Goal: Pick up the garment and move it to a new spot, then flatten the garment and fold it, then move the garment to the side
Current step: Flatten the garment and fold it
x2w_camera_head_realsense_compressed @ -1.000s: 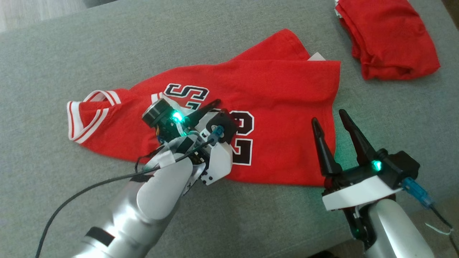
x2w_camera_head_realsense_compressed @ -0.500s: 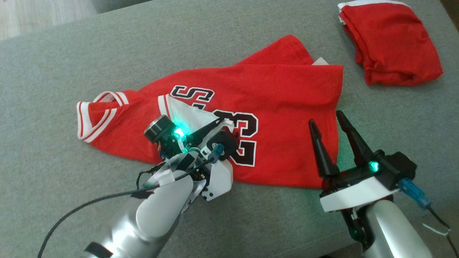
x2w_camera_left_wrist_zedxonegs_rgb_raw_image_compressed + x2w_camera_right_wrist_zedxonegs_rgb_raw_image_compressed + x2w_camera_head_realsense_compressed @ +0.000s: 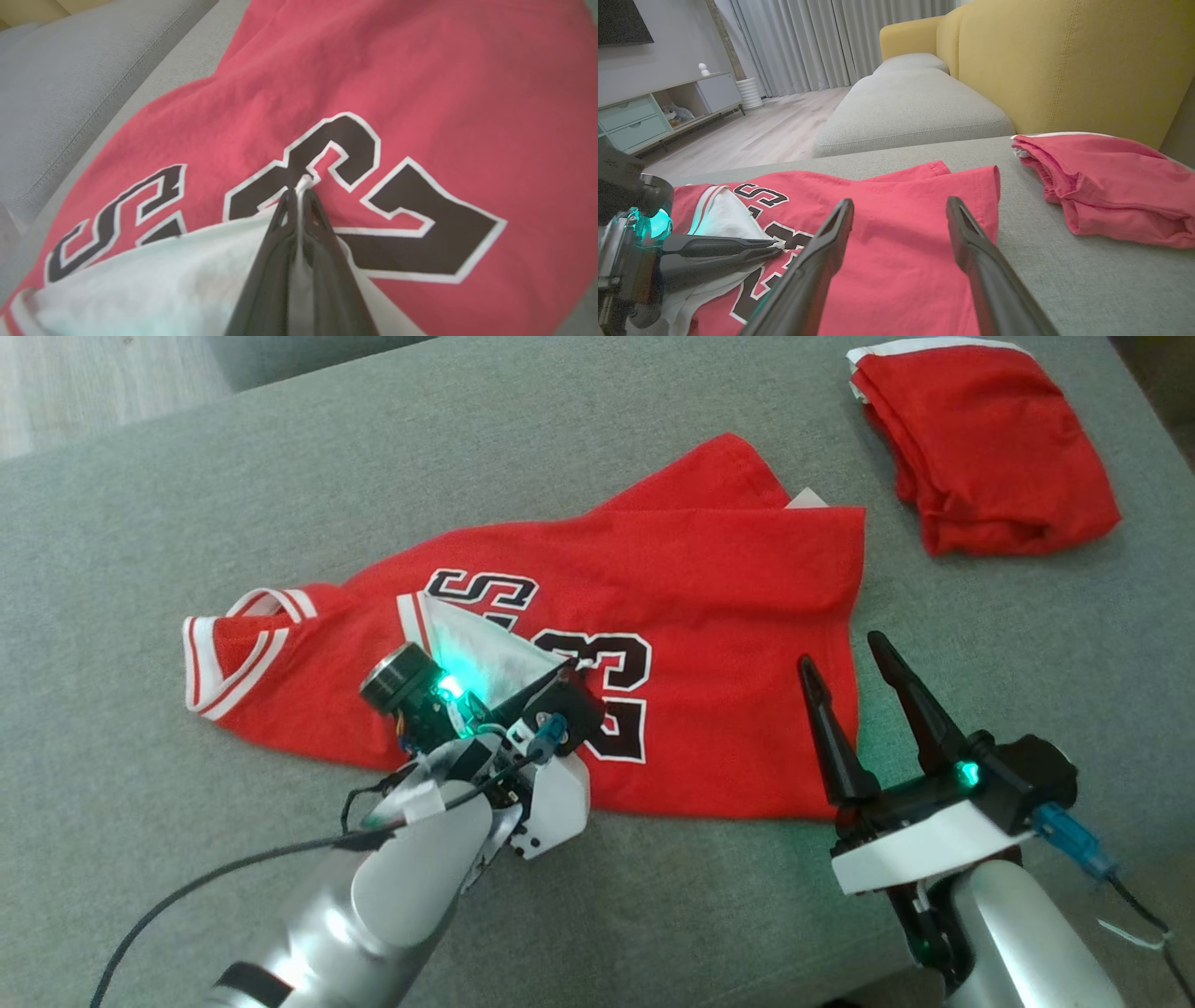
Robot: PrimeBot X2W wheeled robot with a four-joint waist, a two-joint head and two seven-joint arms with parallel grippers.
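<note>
The left gripper (image 3: 297,195) has just closed — it now pinches the white turned-back flap (image 3: 140,280) of the red jersey (image 3: 709,579), which lies on the grey cushion (image 3: 140,523). The right gripper (image 3: 840,650) stays wide open and empty — lifting can probably begin.

The red jersey (image 3: 709,579) is lying rumpled on the grey sofa cushion (image 3: 140,569), its black 23 facing up, while my left fingers (image 3: 275,242) are pinching its folded-over white inside.
</note>
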